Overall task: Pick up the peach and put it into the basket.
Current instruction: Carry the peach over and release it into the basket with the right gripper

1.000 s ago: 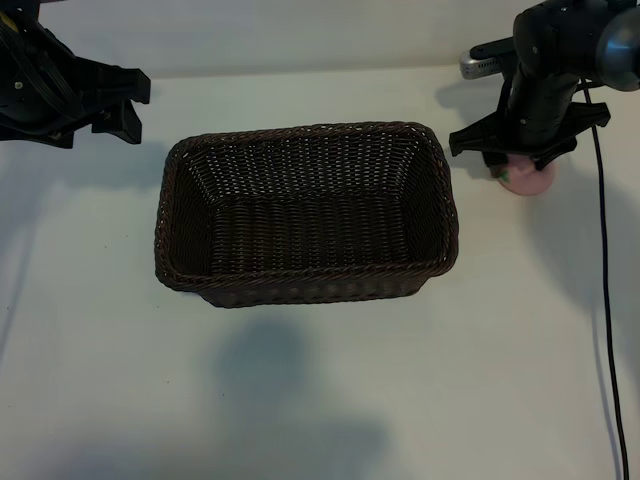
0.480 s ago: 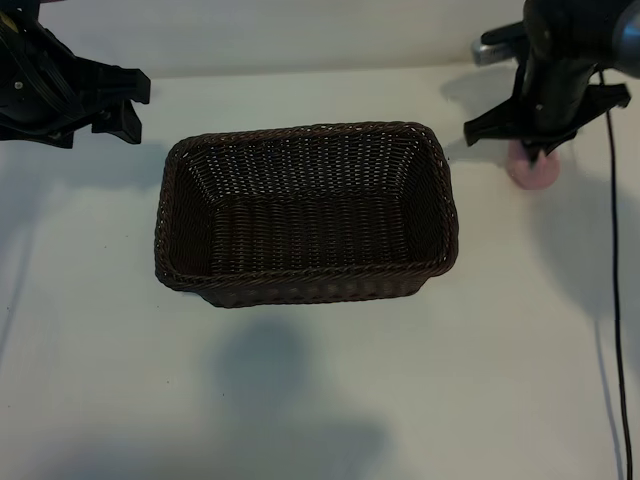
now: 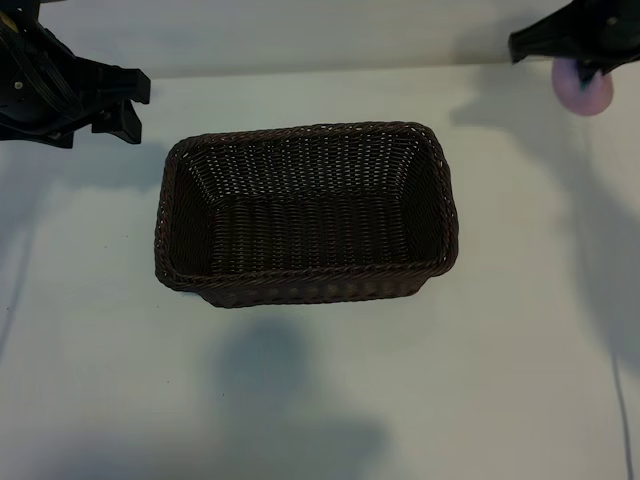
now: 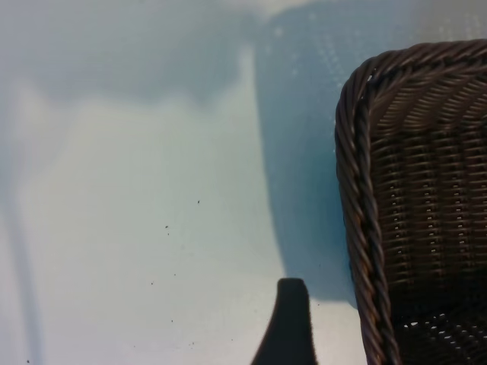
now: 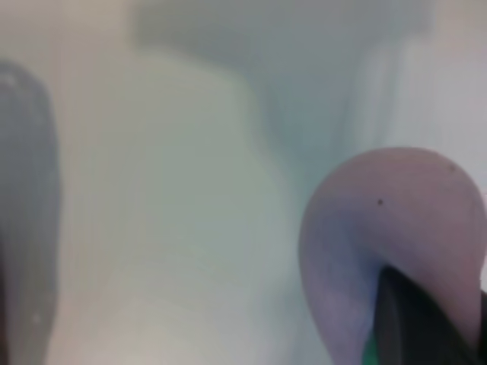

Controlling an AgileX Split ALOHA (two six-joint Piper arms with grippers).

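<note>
The pale-pink peach (image 3: pixel 585 90) hangs off the table at the far right back, held under my right gripper (image 3: pixel 583 68), which is shut on it. In the right wrist view the peach (image 5: pixel 388 220) fills one side, with a dark finger (image 5: pixel 415 323) pressed into it. The dark brown wicker basket (image 3: pixel 305 133) stands in the middle of the table, well to the left of the peach, with nothing inside. My left gripper (image 3: pixel 133 108) is parked open at the back left corner. One of its fingers (image 4: pixel 289 327) shows next to the basket's braided rim (image 4: pixel 356 228).
The table is white. The right arm's shadow (image 3: pixel 585 240) falls over the table to the right of the basket, and another shadow (image 3: pixel 270 370) lies in front of the basket.
The right gripper closed on the peach and rose with it, moving toward the back right. The peach has left the table. The left arm and the basket have not moved.
</note>
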